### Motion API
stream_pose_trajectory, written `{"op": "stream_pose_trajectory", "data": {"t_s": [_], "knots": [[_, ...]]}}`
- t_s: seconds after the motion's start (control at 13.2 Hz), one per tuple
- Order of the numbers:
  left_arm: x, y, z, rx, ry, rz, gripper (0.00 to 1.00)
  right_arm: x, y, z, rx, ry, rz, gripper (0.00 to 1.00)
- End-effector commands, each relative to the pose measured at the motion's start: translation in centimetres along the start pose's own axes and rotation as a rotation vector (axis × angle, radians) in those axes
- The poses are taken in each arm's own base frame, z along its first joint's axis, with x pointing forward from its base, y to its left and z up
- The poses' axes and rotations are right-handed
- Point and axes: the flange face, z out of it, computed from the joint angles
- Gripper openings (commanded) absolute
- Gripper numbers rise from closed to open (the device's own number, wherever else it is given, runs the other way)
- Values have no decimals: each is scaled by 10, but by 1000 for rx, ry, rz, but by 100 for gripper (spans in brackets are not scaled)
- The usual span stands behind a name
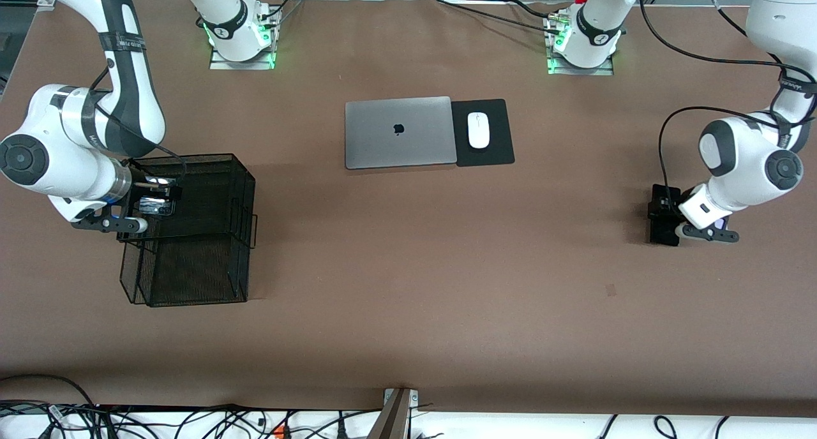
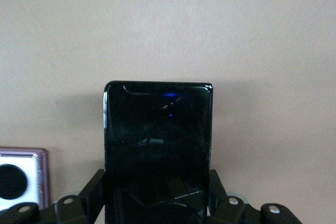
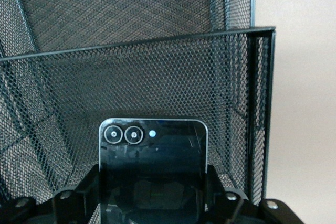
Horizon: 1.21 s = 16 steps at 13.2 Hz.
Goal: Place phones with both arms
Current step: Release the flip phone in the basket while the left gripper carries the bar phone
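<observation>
A long black slab phone (image 2: 157, 129) lies low over the brown table, and my left gripper (image 2: 157, 180) is shut on its sides; in the front view this gripper (image 1: 664, 219) is at the left arm's end of the table. Beside the slab phone rests a lavender-white flip phone (image 2: 21, 179) with a black circle. My right gripper (image 1: 156, 200) hangs over the black mesh basket (image 1: 210, 260), shut on a small black flip phone (image 3: 152, 150) with two camera rings. The basket's mesh walls (image 3: 157, 77) fill the right wrist view around that phone.
A closed silver laptop (image 1: 397, 133) sits mid-table toward the robots' bases, with a white mouse (image 1: 478, 130) on a black pad (image 1: 494, 152) beside it. Loose cables (image 1: 191, 420) run along the table edge nearest the front camera.
</observation>
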Motion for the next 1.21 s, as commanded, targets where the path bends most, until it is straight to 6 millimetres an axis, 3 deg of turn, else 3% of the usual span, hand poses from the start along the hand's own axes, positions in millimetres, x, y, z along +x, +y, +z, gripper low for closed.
{"op": "stream_pose_trajectory", "data": {"t_s": [0.0,0.15,0.3,0.38,0.61,0.76,0.99,1.14], "knots": [[22,24,-24,1,-5,-39,12,0,3,1,5,25,-23,0],[44,57,-31,8,4,-68,11,5,20,7,5,37,-35,0],[64,102,-28,10,12,-108,11,6,22,11,2,35,-36,0],[73,129,-27,11,17,-123,11,6,23,13,1,34,-36,10],[97,212,-24,12,29,-177,10,7,22,13,6,42,-32,62],[104,281,-24,18,17,-220,10,8,22,12,7,42,-30,100],[122,396,-24,46,-24,-275,10,9,20,9,6,44,-35,100],[125,444,-29,48,-20,-296,8,13,17,-3,6,65,-41,100]]}}
